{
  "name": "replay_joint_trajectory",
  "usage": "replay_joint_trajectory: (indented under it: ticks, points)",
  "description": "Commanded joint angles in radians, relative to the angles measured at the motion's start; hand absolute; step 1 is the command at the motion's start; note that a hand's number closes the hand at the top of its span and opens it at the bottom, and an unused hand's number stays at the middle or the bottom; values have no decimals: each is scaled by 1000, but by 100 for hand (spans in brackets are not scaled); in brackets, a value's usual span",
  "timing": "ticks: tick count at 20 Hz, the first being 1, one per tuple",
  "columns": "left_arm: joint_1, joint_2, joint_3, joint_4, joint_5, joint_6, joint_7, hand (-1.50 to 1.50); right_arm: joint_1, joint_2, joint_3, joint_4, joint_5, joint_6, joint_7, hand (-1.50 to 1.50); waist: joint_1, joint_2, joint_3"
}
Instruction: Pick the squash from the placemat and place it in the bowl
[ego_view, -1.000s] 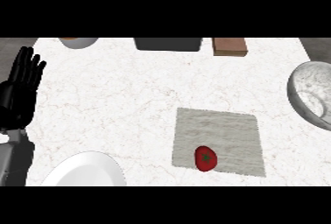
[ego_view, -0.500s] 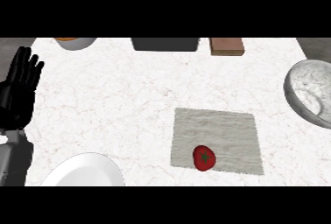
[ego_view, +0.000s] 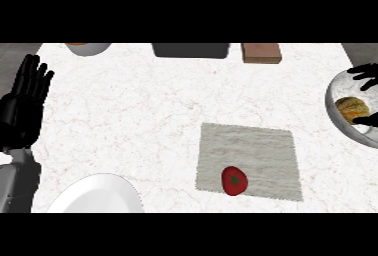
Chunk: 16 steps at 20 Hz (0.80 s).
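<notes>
A white plate (ego_view: 96, 195) lies nearest, at the lower edge. To its right, a red fruit (ego_view: 235, 180) sits on the grey placemat (ego_view: 251, 150). My left hand (ego_view: 22, 107) rests at the left edge, fingers straight and up, holding nothing. At the right edge, the squash (ego_view: 351, 107) sits inside the bowl (ego_view: 334, 97), my right hand (ego_view: 365, 77) open over it. Farthest: a cup (ego_view: 88, 48), a dark box (ego_view: 190, 50), a brown block (ego_view: 261, 53).
</notes>
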Motion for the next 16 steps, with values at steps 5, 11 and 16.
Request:
replay_joint_trajectory:
  ticks: [5,11,16]
  points:
    - [-42,25,17,23,5,-6,19,0,-46,27,-171,98,-159,-16,-73,-150,-5,2,1]
    - [-9,15,29,-1,22,-12,0,0,-33,-73,-311,162,-269,-57,-103,-150,5,7,2]
    - [21,-11,0,-17,4,-4,-1,0,-3,-214,-387,234,-331,35,-66,-150,13,13,4]
